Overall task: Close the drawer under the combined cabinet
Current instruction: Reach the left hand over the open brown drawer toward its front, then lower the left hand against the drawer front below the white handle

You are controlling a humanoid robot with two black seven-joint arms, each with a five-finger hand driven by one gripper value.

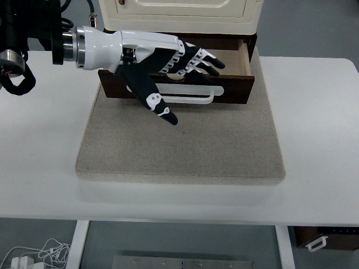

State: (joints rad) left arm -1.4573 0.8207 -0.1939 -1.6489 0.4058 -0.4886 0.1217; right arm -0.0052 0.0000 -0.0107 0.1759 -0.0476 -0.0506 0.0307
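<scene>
A cream cabinet (179, 14) stands at the back of a beige stone slab (179, 145). Under it a dark brown drawer (235, 89) with a white bar handle (193, 95) is pulled out, its light wooden inside (233, 59) showing. My left hand (185, 73), white with black fingers, comes in from the upper left and hovers over the drawer's front. Its fingers (205, 60) are spread and reach over the open drawer, the thumb (160, 106) points down in front of the handle. It holds nothing. The right hand is out of view.
The slab lies on a white table (320, 140). Black robot cabling and joints (19, 50) sit at the upper left. Below the table's front edge there are white cables (39, 255) on the floor and a dark box (328, 238) at the lower right.
</scene>
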